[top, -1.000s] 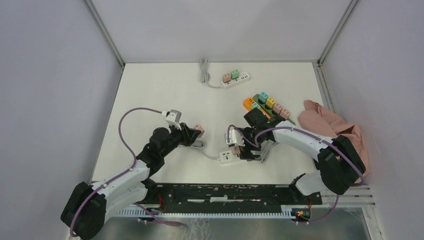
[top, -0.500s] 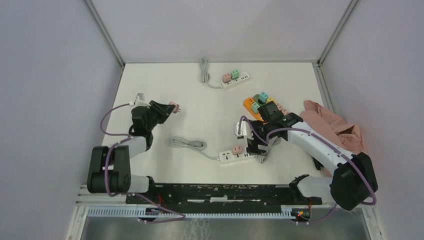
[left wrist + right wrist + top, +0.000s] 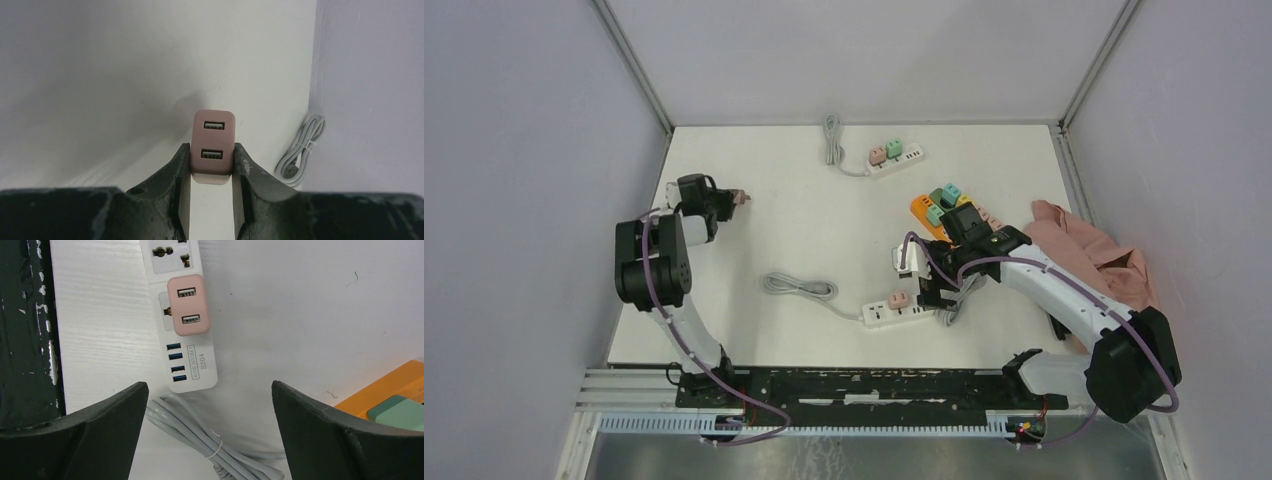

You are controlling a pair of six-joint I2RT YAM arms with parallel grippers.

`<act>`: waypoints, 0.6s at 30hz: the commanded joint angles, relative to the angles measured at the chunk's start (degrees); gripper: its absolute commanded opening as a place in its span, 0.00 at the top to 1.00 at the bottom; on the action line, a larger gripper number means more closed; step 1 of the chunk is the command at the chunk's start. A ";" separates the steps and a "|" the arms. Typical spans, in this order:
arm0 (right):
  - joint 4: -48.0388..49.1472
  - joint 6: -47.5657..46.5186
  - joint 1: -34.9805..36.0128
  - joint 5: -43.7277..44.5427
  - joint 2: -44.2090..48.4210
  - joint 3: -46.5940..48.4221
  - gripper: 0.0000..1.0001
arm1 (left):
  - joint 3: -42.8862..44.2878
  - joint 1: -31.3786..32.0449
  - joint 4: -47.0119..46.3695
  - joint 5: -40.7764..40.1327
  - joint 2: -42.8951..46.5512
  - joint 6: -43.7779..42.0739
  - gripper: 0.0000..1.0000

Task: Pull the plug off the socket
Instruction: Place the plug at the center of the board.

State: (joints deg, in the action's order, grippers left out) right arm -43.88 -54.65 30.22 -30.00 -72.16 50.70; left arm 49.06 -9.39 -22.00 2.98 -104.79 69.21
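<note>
A pink two-port plug (image 3: 214, 145) is at far left, well apart from the white socket strip (image 3: 876, 317) near centre, where a second pink plug (image 3: 187, 305) sits plugged in.

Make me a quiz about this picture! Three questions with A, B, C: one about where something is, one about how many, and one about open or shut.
1. Where on the table is the pink cloth?
A. by the left edge
B. by the right edge
C. in the middle

2. How many plugs sit in the near power strip?
A. none
B. three
C. one

3. The right gripper is:
A. open
B. shut on a plug
C. shut on a cord

Answers:
1 B, the cloth lies crumpled by the right edge.
2 C, only one pink plug is stuck in that strip.
3 A, its jaws stand wide apart with nothing held between them.
</note>
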 commanded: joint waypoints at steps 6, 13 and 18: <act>0.52 -0.19 -0.18 -0.85 1.01 0.99 0.00 | 14.12 -4.26 7.04 4.58 -12.21 8.46 0.57; 0.62 -0.28 -0.16 -0.67 0.76 0.91 0.00 | 12.56 -5.19 10.10 2.03 -7.39 5.34 0.20; 0.46 -0.19 -0.21 -0.63 0.60 0.91 0.00 | 8.75 -5.16 14.67 0.95 -0.11 3.33 0.11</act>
State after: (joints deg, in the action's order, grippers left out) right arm -43.88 -54.68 30.22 -29.95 -72.16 50.70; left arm 60.97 -14.39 -13.32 5.87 -111.57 75.50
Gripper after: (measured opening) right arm 0.996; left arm 0.876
